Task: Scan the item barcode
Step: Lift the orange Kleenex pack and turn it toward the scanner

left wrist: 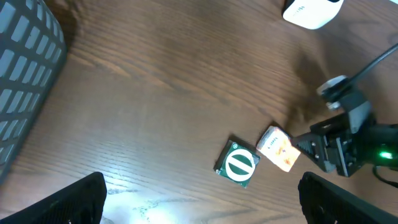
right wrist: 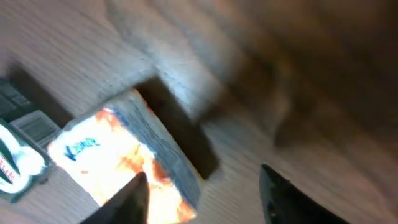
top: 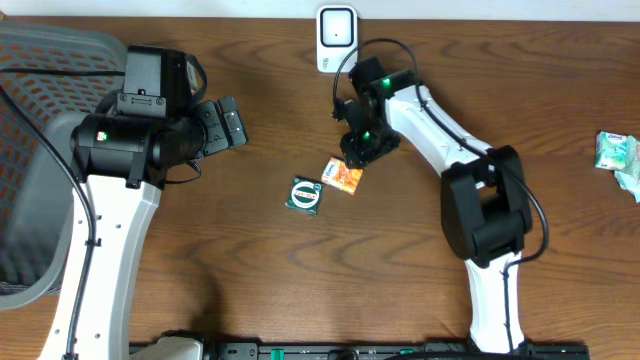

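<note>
Right gripper (right wrist: 202, 193) stands parted beside the orange packet (right wrist: 118, 155), holding nothing; left gripper (left wrist: 202, 202) gapes empty; scan at the far-edge scanner (top: 337, 35) seemingly pending.

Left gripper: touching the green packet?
Apart. Overhead shows bare table between the left gripper and the green packet.

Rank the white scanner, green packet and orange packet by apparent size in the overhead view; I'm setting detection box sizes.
1. white scanner, clearly the largest
2. green packet
3. orange packet
The two packets look close in size, with the green one only slightly bigger.
</note>
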